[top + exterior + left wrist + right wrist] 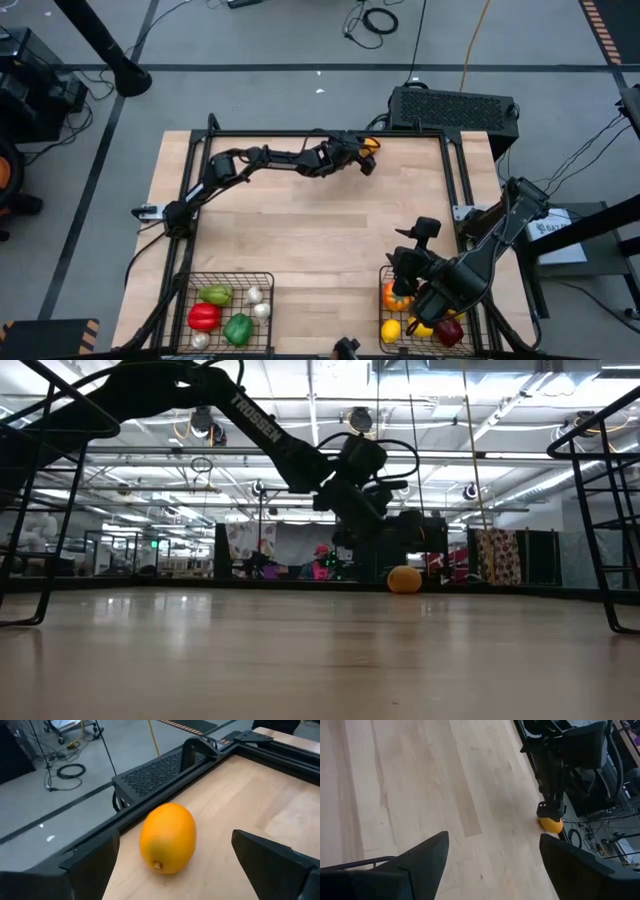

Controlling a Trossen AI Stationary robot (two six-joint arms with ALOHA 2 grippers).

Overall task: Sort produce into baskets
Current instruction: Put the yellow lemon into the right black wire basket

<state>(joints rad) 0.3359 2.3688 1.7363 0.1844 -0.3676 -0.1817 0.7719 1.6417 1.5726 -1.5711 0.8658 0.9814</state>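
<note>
Looking down on the bench [320,230], we see the left arm stretched toward the far edge, its left pincer [366,155] spread wide over a single orange-yellow lemon [370,145] that lies on the wood just beside the black frame rail. From the left wrist we see that lemon [168,838] between the two dark fingers [90,867], which stand well apart on either side of it and do not touch it. In the low view the same lemon [404,579] rests on the bench surface with the left pincer [385,545] hanging just beside and above it.

We find the right pincer [408,272] at the near right, above the inner edge of the right basket [386,272]; its fingers [427,855] are spread apart with nothing between them.

The right basket holds an orange tomato [396,297], two yellow lemons [390,329] and a red apple [449,331], partly hidden by the arm. The left basket [190,290] at the near left holds a green pepper [215,295], a red pepper [203,316], a second green pepper [238,329] and white garlic bulbs [258,303]
</note>
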